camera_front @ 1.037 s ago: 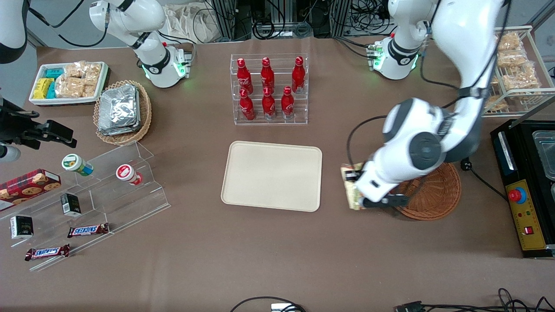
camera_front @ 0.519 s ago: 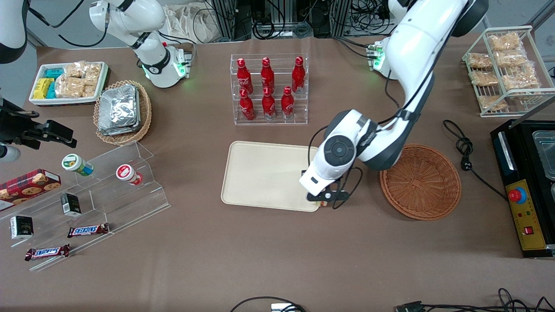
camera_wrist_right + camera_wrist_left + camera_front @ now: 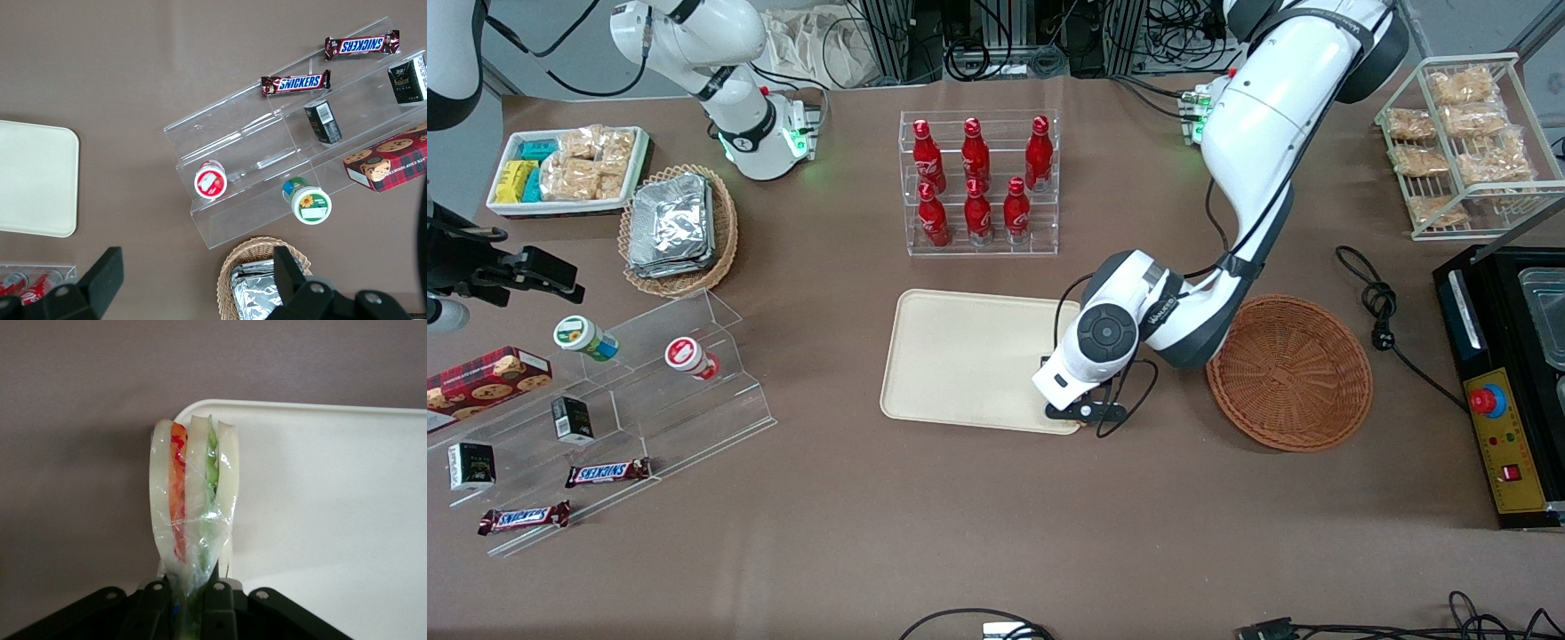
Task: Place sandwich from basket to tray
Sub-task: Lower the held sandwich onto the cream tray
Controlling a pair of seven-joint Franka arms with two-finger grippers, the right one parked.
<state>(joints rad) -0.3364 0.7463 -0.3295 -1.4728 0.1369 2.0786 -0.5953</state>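
Observation:
The sandwich (image 3: 193, 493), a clear-wrapped wedge of pale bread with orange-red and green filling, stands upright between the fingers of my left gripper (image 3: 193, 590), which is shut on its wrapped tip. It hangs over the corner of the cream tray (image 3: 333, 487). In the front view the gripper (image 3: 1074, 411) hovers over the tray (image 3: 960, 356) at the corner nearest the camera and nearest the basket; the arm hides the sandwich there. The round reddish-brown wicker basket (image 3: 1289, 373) sits beside the tray, toward the working arm's end, with nothing in it.
A clear rack of red bottles (image 3: 980, 182) stands farther from the camera than the tray. A stepped acrylic shelf (image 3: 649, 391) with snacks, a tan basket of foil packets (image 3: 679, 228) and a white snack tray (image 3: 569, 169) lie toward the parked arm's end. A black machine (image 3: 1507, 382) and a cable (image 3: 1378, 302) flank the basket.
My gripper has carried the sandwich from the basket's edge across to the tray's near corner, shifting only slightly over the last half second. The basket now shows fully.

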